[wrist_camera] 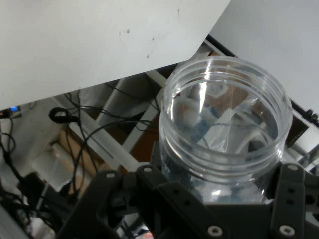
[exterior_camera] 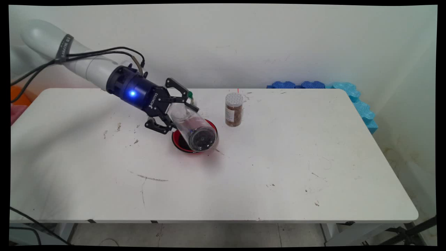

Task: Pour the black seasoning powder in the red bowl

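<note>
Clear plastic forms the wide-mouthed jar (exterior_camera: 193,128) that the black end effector (exterior_camera: 174,113) clamps between its two fingers, just left of the main view's centre. The jar is tipped well over, with its dark end pointing toward the lower right of the frame, and it hangs directly over a red bowl (exterior_camera: 181,142) that sits on the white table (exterior_camera: 278,167); whether jar and bowl touch cannot be told. Something dark shows at that lower end of the jar. In the hand view the same jar (wrist_camera: 224,124) fills the centre and right, its threaded rim open and uncapped, with the end effector's linkage (wrist_camera: 199,214) closed around its body from below. Just right of the bowl in the main view stands a small upright spice jar (exterior_camera: 233,109) with a pale perforated lid and brown contents, apart from the bowl. Blue foam pieces (exterior_camera: 334,91) line the table's far right edge against the wall.
</note>
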